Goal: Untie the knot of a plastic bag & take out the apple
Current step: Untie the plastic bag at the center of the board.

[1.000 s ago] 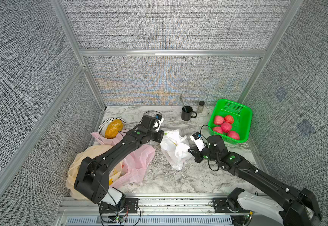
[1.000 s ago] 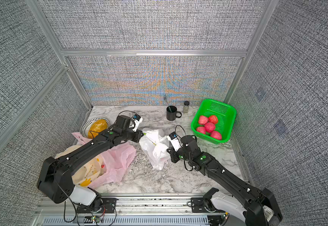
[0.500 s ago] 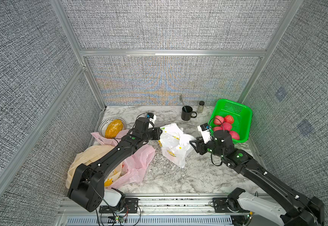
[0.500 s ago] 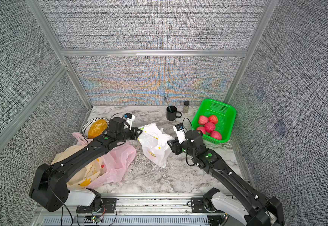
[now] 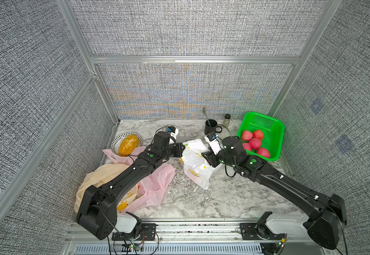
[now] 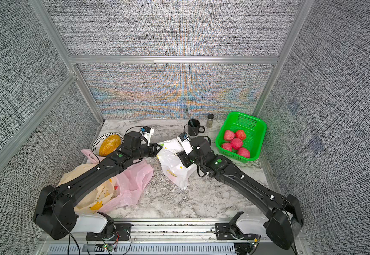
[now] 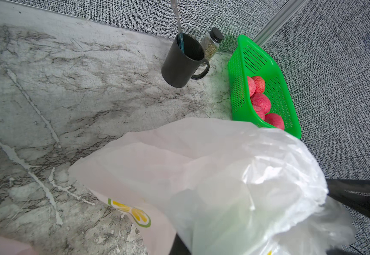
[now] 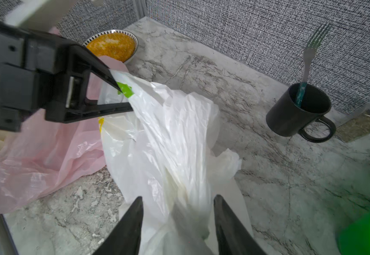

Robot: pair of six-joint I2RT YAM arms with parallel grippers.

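Seen from the cell's edge: the boxy matte-black left arm (image 5: 131, 174) and right arm (image 5: 285, 185) carry green indicator lights (image 5: 254, 160), tiny white screw heads (image 5: 280, 176), looping black cables (image 5: 229, 173) and white wrist camera modules (image 5: 213, 145); the right gripper (image 8: 178, 197) ends in tapered black fingers (image 8: 131, 220).

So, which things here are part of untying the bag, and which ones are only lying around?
Job:
- white bag
- left gripper, pinching the bag's edge
- right gripper, jaws apart at the bag

Lying about:
- basket of apples
- pink bag
- beige bag
- bowl
- mug with fork
- jar
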